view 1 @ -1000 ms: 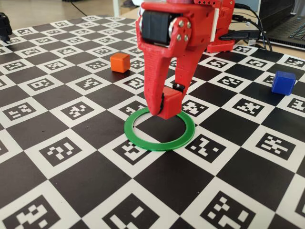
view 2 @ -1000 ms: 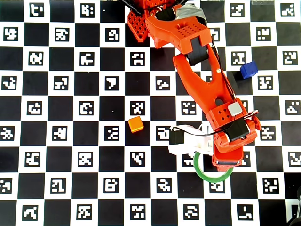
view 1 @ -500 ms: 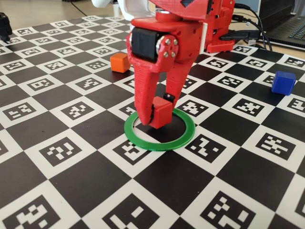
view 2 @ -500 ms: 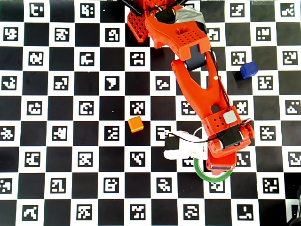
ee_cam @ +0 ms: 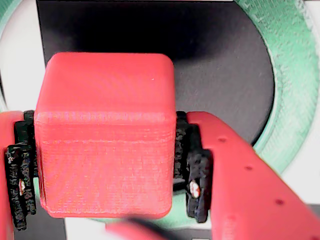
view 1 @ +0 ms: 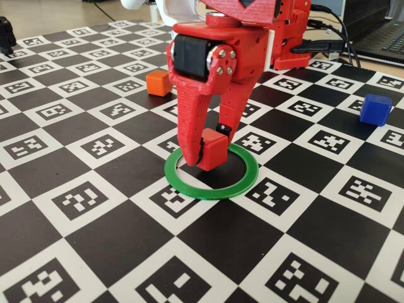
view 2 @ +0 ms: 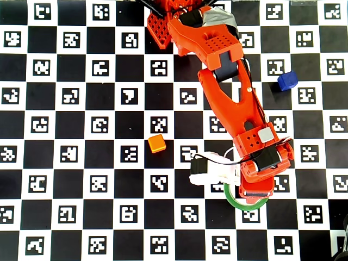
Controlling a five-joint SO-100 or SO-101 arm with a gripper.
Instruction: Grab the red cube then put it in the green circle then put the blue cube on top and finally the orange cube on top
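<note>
The checkered mat [view 1: 113, 208] fills every view, and the red arm [view 2: 228, 92] runs from the top centre of the overhead view down to the lower right. In the middle of the fixed view the gripper [view 1: 205, 151] points down and is pinching the red cube [view 1: 213, 150] between its two fingers; in the wrist view the black pads [ee_cam: 186, 165] press on opposite flat sides of the cube, which fills the left half of that frame.

The green ring [view 1: 211, 170] lies flat at the centre of the fixed view. The cube sits over the ring's open middle, very low; whether it touches the mat I cannot tell.

The blue cube [view 1: 375, 109] rests at the right edge of the fixed view, well apart from the ring. The orange cube [view 1: 158, 83] sits in the upper left, also apart.

All three cubes look like light, stiff, matte plastic, not fragile and not very slippery. Their rounded edges suggest taking hold on two opposite flat faces, square and near mid-height, so each sets down level for stacking.
</note>
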